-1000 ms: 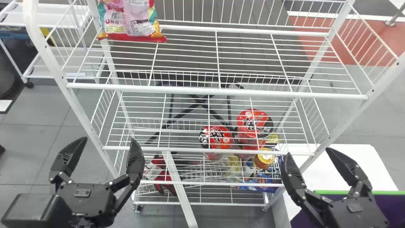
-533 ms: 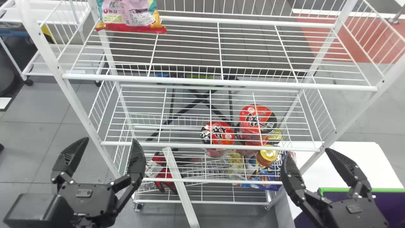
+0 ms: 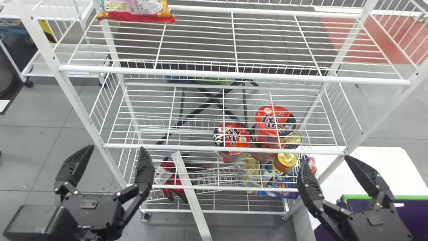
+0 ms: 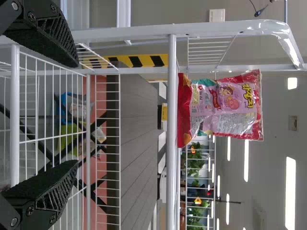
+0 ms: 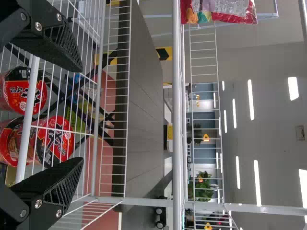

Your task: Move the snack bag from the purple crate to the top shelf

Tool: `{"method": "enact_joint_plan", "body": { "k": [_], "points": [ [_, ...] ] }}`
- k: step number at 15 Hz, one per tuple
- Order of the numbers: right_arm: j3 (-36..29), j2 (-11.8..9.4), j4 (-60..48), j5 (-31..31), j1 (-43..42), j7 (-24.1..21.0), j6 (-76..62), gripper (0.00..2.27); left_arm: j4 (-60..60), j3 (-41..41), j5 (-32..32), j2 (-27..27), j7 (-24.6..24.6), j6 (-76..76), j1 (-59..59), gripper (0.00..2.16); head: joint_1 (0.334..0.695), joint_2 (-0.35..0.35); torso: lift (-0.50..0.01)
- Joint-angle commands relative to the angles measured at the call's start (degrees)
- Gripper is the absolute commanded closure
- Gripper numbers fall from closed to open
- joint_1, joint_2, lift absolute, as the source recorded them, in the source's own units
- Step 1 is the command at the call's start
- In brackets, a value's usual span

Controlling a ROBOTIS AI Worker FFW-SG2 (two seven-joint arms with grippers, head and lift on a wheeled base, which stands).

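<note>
At the upper left of the frame, the snack bag [image 3: 137, 10] rests on the top shelf [image 3: 234, 75], while the left hand [image 3: 113, 150] at lower left and the right hand [image 3: 326, 160] at lower right are both spread wide and holding nothing.

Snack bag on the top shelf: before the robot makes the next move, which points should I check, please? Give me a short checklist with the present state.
1. Snack bag on the top shelf: ok, at its left end.
2. Bag upright: ok.
3. Bag free of both claws: ok.
4. Left claw open: ok.
5. Right claw open: ok.
6. Purple crate without more bags: cannot tell, its inside is hidden.
</note>
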Motion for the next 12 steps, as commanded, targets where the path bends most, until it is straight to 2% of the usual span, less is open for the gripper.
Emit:
{"method": "enact_joint_plan", "body": {
  "k": [1, 12],
  "points": [
    [0.00, -0.05, 0.01, 0.00, 0.04, 0.04, -0.43, 0.18, -0.01, 0.00, 0.00, 0.00, 0.05, -0.14, 0.00, 0.10, 0.695, -0.051, -0.272],
    [0.00, -0.05, 0.36, 0.44, -0.14, 0.39, -0.25, 0.18, 0.25, 0.00, 0.09, -0.09, 0.32, -0.49, 0.00, 0.10, 0.695, -0.048, -0.316]
  ]
}}
